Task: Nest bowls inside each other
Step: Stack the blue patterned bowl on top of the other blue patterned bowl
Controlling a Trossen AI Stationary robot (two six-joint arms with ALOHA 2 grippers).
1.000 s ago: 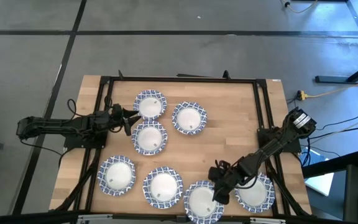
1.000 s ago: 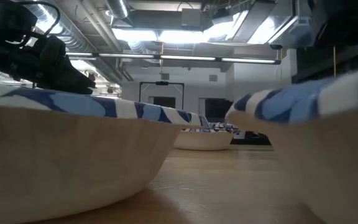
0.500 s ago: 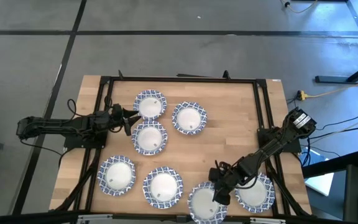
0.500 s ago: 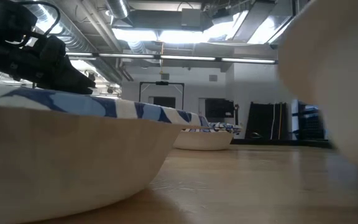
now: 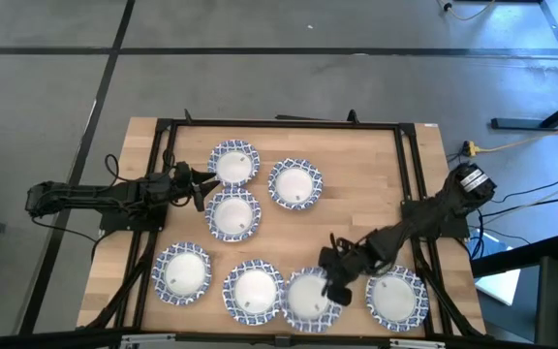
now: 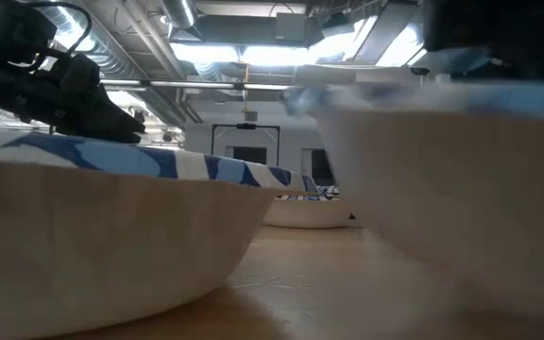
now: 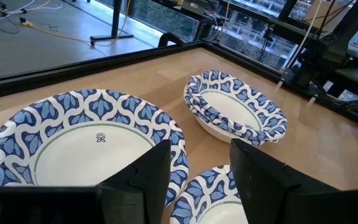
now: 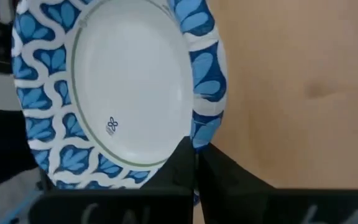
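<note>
The right claw (image 5: 335,288) is pinched tight on the rim of a bowl (image 5: 308,298) at the near edge of the bench (image 5: 356,208). In the right wrist view its two dark fingers (image 8: 188,163) meet on the blue-patterned edge of that bowl (image 8: 126,87), with bare wood showing beside it. Seen from above, the held bowl sits in the front row, just beside and slightly overlapping the rim of the middle front bowl (image 5: 254,290) to its left. Another bowl (image 5: 395,298) lies on its other side, near the right arm. A fourth front-row bowl (image 5: 183,272) lies toward the left corner.

Three more bowls lie farther back: one (image 5: 233,163) near the back left, one (image 5: 294,184) just to its right, and one (image 5: 232,215) in front of them.

The left claw (image 5: 198,188) rests at the left side of the bench, its fingers (image 7: 143,177) partly open and holding nothing, close to the back-left bowl and the one in front of it. Its wrist view shows a bowl (image 7: 92,140) just ahead of the fingers and what looks like two bowls stacked together (image 7: 235,112) a little farther off.

In the low view a bowl's side (image 6: 102,236) fills the left and a blurred bowl (image 6: 451,179) fills the right, off the wood
</note>
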